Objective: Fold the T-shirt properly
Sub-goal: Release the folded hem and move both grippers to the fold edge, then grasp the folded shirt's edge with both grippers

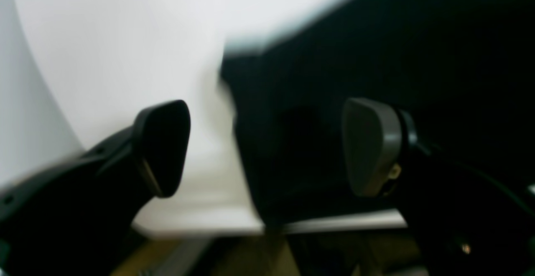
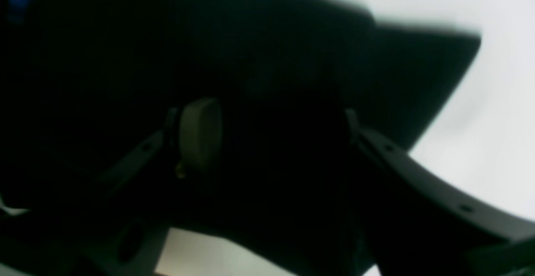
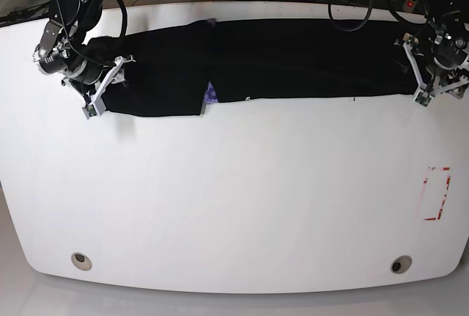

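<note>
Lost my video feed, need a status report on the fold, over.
Left gripper and right gripper: jaws open, nothing held. T-shirt lies as a long band along the table's far edge. Nothing in the way.

I see the T-shirt as plain matte black, with a small purple-blue mark at its lower edge. The table is white, bearing a red dashed rectangle. Both grippers, left and right, read black with black fingers; pads grey.
</note>
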Tool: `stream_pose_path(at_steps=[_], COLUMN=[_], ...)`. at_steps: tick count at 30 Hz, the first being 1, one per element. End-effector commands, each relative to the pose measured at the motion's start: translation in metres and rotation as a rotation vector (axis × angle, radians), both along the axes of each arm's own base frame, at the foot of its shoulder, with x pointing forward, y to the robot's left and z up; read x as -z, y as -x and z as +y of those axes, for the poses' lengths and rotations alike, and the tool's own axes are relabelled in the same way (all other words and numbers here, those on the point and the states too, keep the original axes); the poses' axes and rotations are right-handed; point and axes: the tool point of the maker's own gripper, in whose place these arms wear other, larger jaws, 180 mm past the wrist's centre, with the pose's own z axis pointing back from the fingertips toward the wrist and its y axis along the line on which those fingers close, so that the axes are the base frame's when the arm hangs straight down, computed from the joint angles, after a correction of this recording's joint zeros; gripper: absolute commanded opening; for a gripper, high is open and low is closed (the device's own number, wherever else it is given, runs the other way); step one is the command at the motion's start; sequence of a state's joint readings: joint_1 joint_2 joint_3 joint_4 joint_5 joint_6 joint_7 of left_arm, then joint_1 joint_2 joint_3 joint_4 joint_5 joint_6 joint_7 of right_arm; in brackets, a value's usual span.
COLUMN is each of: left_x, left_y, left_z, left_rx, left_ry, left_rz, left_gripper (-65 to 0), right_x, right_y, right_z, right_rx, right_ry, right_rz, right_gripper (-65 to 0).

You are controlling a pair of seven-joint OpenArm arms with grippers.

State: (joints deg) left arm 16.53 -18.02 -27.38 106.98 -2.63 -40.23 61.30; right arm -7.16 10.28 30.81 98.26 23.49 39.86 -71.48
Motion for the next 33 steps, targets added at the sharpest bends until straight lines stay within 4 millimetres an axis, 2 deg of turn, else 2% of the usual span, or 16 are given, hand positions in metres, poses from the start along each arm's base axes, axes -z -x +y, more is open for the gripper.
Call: stream_pose_path(at_steps=[1,4,10,12,16,20,24,27,28,30,33], left_x=[0.004,0.025,0.045,0.046,0.042,0.041,0.034,0.023,0.016,-0.010,-0.035], left_y=[-0.002,0.005,-0.031,-0.047,-0.075,-0.095,-0.111,-0.118,-0.121,-0.128,-0.118], left_z=[0.004,0.011,-0.016,-0.024,-0.030,-0.035,-0.038,-0.038,-0.043,-0.046,-0.035], left_rx=[-0.006,-0.040,0.032,0.049,0.058,0.063,0.068,0.071,0.079,0.079,0.028], left_ry=[0.018,0.051,0.148,0.167,0.190,0.211,0.224,0.221,0.228,0.250,0.290], left_rz=[0.001,0.055,0.028,0.019,-0.007,-0.012,-0.036,-0.070,-0.096,-0.186,-0.260], left_gripper=[-12.6,-12.6,-12.6,-12.6,-12.6,-12.6,-12.6,-12.6,-12.6,-12.2,-11.9], right_x=[-0.006,0.008,0.022,0.019,0.012,-0.002,-0.011,-0.015,-0.018,-0.026,-0.025], right_y=[-0.013,-0.013,-0.035,-0.052,-0.076,-0.096,-0.110,-0.116,-0.118,-0.122,-0.116], right_z=[-0.005,-0.012,-0.031,-0.042,-0.058,-0.076,-0.085,-0.082,-0.081,-0.077,-0.075], right_rx=[0.011,0.034,0.078,0.099,0.127,0.146,0.163,0.143,0.134,0.113,0.099], right_ry=[-0.001,0.003,-0.017,-0.030,-0.043,-0.035,-0.043,-0.038,-0.032,-0.015,0.000], right_rz=[-0.067,-0.051,-0.054,-0.084,-0.117,-0.145,-0.171,-0.179,-0.188,-0.210,-0.208], right_gripper=[-31.1,-31.1,-31.1,-31.1,-31.1,-31.1,-31.1,-31.1,-31.1,-31.1,-31.2])
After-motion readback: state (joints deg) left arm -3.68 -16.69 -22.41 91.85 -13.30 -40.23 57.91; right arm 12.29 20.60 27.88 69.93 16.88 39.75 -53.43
